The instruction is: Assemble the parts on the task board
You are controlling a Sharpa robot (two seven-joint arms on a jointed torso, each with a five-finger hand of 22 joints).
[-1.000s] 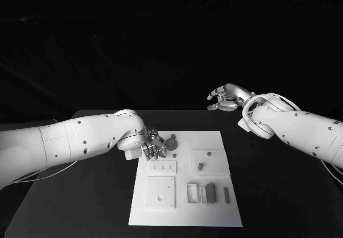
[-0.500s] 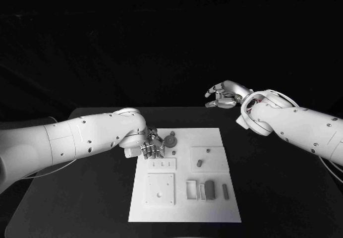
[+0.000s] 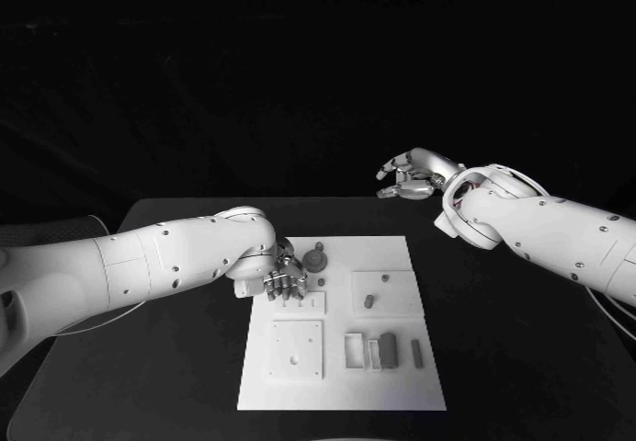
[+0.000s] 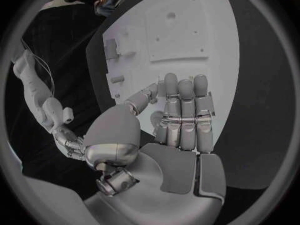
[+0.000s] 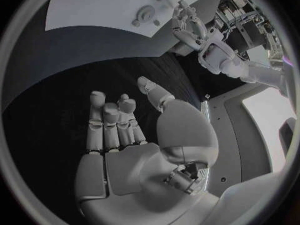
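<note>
- Black table (image 3: 530, 367) is carrying the white task board (image 3: 398, 390) at its middle, under a dark background.
- Left hand (image 3: 284, 278) is hanging fingers-down over the board's far left corner, holding a small part, its fingers lying straight and close side by side; whether the fingertips are touching the board is hard to make out.
- Round grey part (image 3: 315, 260) is sitting just beside that hand, near the board's far edge.
- Right hand (image 3: 414, 175) is hovering well apart from the board, beyond the table's far right side, fingers loosely curled and parted, holding nothing.
- Small grey parts (image 3: 389, 349) are standing near the board's near right portion; their exact shapes are too small to tell.
</note>
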